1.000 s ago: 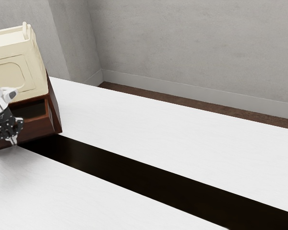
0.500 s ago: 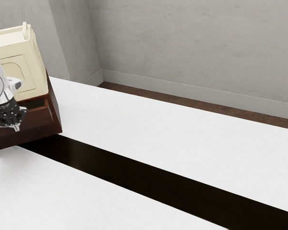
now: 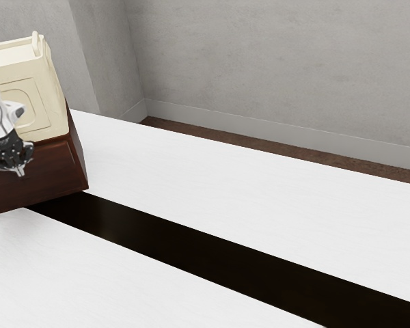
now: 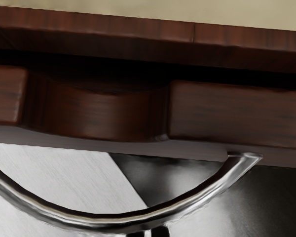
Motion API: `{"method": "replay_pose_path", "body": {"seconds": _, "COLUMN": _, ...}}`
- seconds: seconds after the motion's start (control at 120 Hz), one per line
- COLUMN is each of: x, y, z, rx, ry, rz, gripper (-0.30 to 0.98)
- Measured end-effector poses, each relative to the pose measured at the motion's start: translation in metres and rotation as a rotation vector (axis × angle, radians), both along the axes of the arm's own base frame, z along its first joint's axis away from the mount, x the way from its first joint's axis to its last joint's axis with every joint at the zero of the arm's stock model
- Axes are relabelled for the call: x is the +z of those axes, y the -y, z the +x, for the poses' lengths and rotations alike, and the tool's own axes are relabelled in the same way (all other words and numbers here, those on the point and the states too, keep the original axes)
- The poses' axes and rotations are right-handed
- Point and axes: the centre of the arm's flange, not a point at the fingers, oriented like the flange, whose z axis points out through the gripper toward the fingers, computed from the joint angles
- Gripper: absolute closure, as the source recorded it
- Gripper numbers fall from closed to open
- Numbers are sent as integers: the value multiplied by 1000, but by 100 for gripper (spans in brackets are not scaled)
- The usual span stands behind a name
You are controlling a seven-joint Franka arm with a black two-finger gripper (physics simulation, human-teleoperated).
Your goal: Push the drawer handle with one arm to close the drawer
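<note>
The drawer (image 4: 237, 116) is in the brown cabinet (image 3: 80, 164), under the cream box (image 3: 53, 96), and looks almost shut, with a dark gap above its front. The robot's gripper (image 3: 19, 171) has its fingers pressed together, right by the shiny curved handle (image 4: 108, 223). It should push slow and straight, near the handle's middle, and stop gently once the drawer won't go in more.

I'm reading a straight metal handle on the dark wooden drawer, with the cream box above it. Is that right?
Not quite: the wrist view shows that the metal handle is curved, not straight. It is on the dark wooden drawer, with the cream box above it.
</note>
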Motion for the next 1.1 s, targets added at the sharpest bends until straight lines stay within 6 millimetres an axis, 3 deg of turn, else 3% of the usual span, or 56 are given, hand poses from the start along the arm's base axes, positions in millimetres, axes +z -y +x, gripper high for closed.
{"method": "replay_pose_path", "body": {"seconds": 0.217, "x": 2, "y": -13, "z": 5, "rx": -10, "ry": 3, "rz": 12, "gripper": 79}}
{"method": "replay_pose_path", "body": {"seconds": 0.392, "x": 3, "y": -25, "z": 1, "rx": -136, "ry": -22, "rz": 36, "gripper": 79}}
{"method": "replay_pose_path", "body": {"seconds": 0.5, "x": 7, "y": -17, "z": -2, "rx": -150, "ry": -14, "rz": 27, "gripper": 79}}
{"method": "replay_pose_path", "body": {"seconds": 0.6, "x": 39, "y": 33, "z": -43, "rx": -165, "ry": 15, "rz": -27, "gripper": 79}}
{"method": "replay_pose_path", "body": {"seconds": 0.65, "x": 81, "y": 70, "z": -57, "rx": -204, "ry": 41, "rz": -33, "gripper": 79}}
{"method": "replay_pose_path", "body": {"seconds": 0.708, "x": 125, "y": 146, "z": -38, "rx": -340, "ry": 33, "rz": -23, "gripper": 79}}
{"method": "replay_pose_path", "body": {"seconds": 0.767, "x": 156, "y": 216, "z": -14, "rx": -473, "ry": 7, "rz": -23, "gripper": 79}}
{"method": "replay_pose_path", "body": {"seconds": 0.842, "x": 192, "y": 273, "z": 12, "rx": -589, "ry": -17, "rz": -27, "gripper": 74}}
{"method": "replay_pose_path", "body": {"seconds": 0.933, "x": 230, "y": 292, "z": 26, "rx": -624, "ry": -41, "rz": -36, "gripper": 53}}
{"method": "replay_pose_path", "body": {"seconds": 1.1, "x": 248, "y": 295, "z": 19, "rx": -626, "ry": -103, "rz": -61, "gripper": 25}}
